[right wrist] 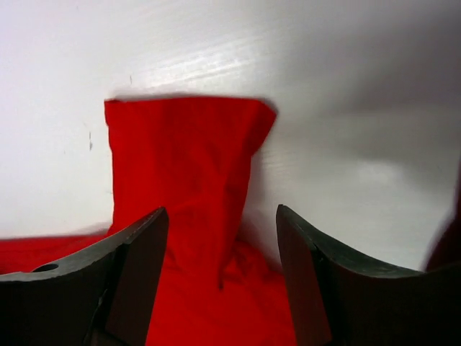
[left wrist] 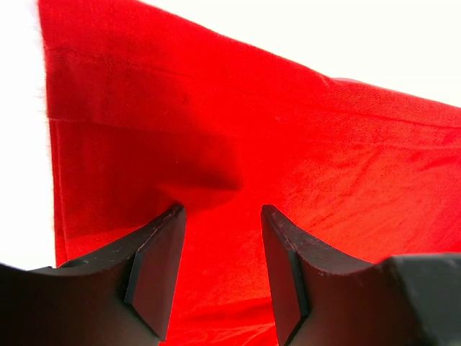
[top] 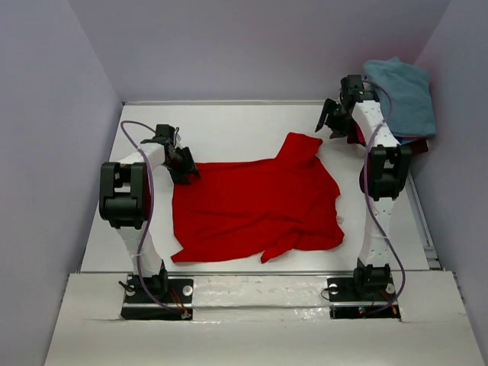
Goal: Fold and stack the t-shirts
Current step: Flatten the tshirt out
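one red t-shirt [top: 252, 206] lies spread; one teal t-shirt [top: 406, 95] sits far right.

You have a bright red t-shirt [top: 252, 206] lying spread across the middle of the white table [top: 229, 122]. It is mostly flat but rumpled, with its near right edge bunched into folds. One sleeve [top: 299, 147] points toward the far side. At the far right corner lies a teal-blue shirt [top: 404, 91] in a soft heap, with dark maroon cloth [top: 415, 142] showing beneath its near edge.
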